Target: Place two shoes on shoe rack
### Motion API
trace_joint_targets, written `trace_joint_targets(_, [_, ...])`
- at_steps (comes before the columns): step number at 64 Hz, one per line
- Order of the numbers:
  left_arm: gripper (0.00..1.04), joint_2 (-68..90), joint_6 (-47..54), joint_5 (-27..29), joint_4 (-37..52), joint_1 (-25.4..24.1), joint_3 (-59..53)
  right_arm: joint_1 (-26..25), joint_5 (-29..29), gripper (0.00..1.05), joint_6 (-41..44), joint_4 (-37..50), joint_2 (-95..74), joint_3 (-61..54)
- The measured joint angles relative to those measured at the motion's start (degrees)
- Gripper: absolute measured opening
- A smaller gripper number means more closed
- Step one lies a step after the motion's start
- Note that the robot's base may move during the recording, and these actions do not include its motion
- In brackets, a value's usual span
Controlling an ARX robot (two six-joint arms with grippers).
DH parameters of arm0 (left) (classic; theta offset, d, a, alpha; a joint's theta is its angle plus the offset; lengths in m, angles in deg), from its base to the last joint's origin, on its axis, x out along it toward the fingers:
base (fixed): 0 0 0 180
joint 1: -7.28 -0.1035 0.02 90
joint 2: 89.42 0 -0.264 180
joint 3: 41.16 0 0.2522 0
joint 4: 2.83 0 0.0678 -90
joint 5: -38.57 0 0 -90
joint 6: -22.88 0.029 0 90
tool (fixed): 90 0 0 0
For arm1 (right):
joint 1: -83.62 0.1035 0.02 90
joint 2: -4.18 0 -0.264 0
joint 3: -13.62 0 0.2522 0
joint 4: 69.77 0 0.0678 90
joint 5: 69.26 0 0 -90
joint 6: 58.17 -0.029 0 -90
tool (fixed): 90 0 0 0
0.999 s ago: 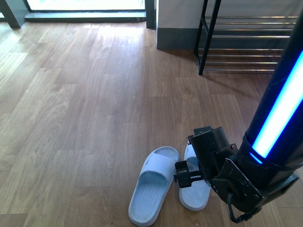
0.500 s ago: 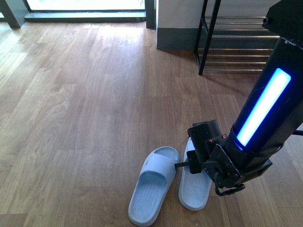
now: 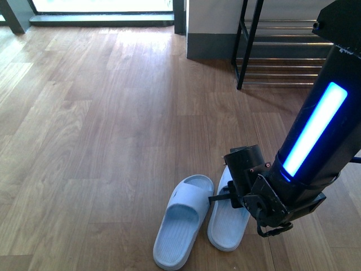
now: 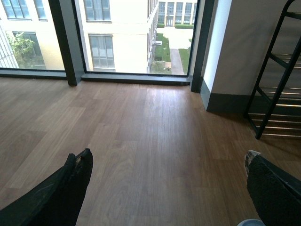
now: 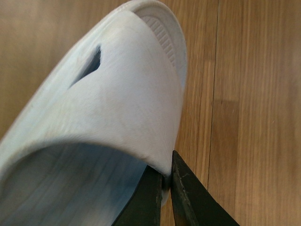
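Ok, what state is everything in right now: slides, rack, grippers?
right gripper: shut on the pinched slide.
left gripper: open, empty.
pinched slide: held by its strap edge.
other slide: flat on the floor, untouched.
shoe rack: upright, no shoes on visible bars.

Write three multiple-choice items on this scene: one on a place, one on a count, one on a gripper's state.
1. Where is the shoe rack in the front view?
A. Ahead, at the upper right. B. At the lower left. C. Under the window.
2. How many pale blue slides lie on the floor?
A. One. B. Two. C. Four.
3. The right gripper is:
A. open over bare wood. B. holding a sneaker. C. shut on the strap edge of one slide.

Answers: 1 A, its black frame and chrome bars show there; 2 B, a pair lies side by side; 3 C, the right wrist view shows its fingers pinching the strap's rim.
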Motion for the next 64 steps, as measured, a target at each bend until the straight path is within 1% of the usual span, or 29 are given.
trace_joint_targets(7, [0.95,0.0,0.0,0.0,0.0,0.0,0.0,-2.7,-4.2,0.02,-0.1,2.9,12.4,-9.5])
trace_joint_targets(9, [0.95,0.0,0.0,0.0,0.0,0.0,0.0,-4.0,-6.2,0.02,-0.1,3.2,17.8,-13.5])
trace_joint_targets(18, [0.95,0.0,0.0,0.0,0.0,0.0,0.0,-7.9,-12.9,0.02,1.2,1.1,36.7,-26.0])
trace_joint_targets(23, [0.95,0.0,0.0,0.0,0.0,0.0,0.0,-9.9,-17.0,0.02,2.3,-3.0,47.9,-31.4])
trace_joint_targets(28, [0.95,0.0,0.0,0.0,0.0,0.0,0.0,-12.2,-21.5,0.02,3.9,-8.8,60.8,-36.0])
trace_joint_targets(37, [0.95,0.0,0.0,0.0,0.0,0.0,0.0,-15.9,-28.2,0.02,6.4,-19.1,79.9,-40.6])
trace_joint_targets(43, [0.95,0.0,0.0,0.0,0.0,0.0,0.0,-19.0,-33.2,0.02,8.0,-27.5,93.6,-43.0])
trace_joint_targets(49, [0.95,0.0,0.0,0.0,0.0,0.0,0.0,-20.2,-34.0,0.02,8.4,-29.3,99.8,-43.8])
trace_joint_targets(64, [0.95,0.0,0.0,0.0,0.0,0.0,0.0,-20.4,-34.1,0.02,8.7,-29.5,100.5,-43.8])
